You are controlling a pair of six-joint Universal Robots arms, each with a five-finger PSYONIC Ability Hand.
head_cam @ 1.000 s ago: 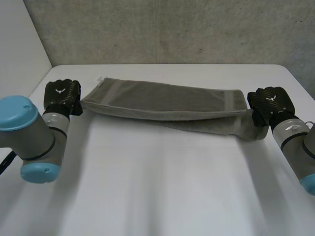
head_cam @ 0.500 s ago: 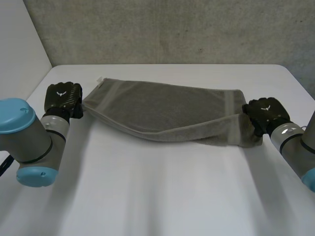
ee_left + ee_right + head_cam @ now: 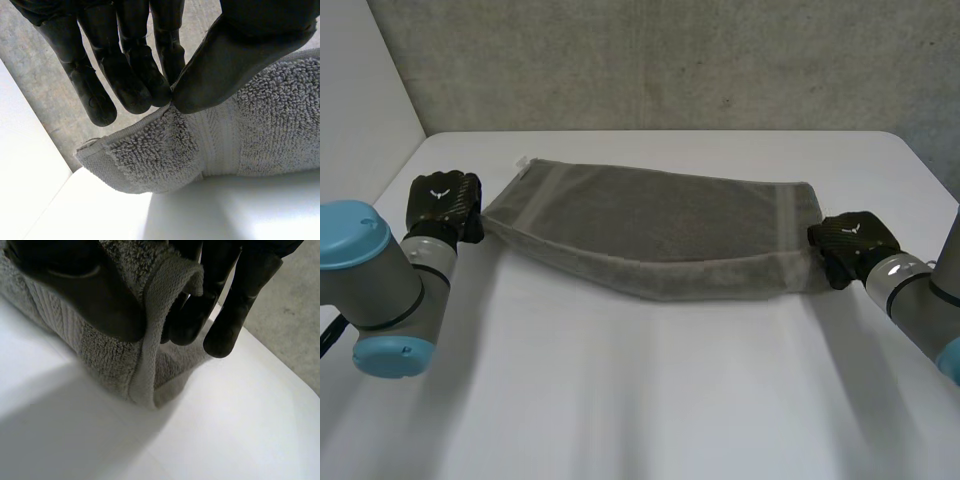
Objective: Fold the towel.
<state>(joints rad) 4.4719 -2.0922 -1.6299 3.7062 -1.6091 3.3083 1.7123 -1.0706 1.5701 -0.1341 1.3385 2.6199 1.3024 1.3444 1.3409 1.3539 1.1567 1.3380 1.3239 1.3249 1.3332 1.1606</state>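
The grey terry towel, soft, limp and light, spans the far part of the white surface, with the left robot hand and right robot hand each pinching one end edge, so corner grips likely control it best.

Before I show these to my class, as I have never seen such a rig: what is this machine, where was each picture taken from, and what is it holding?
It is a robot with two arms, each ending in a black hand. One picture looks down from between and behind the arms; the other two come from wrist cameras looking along each palm. A grey towel stretches across the white table between the hands. The left hand pinches one end between thumb and fingers; the right hand pinches the other likewise.
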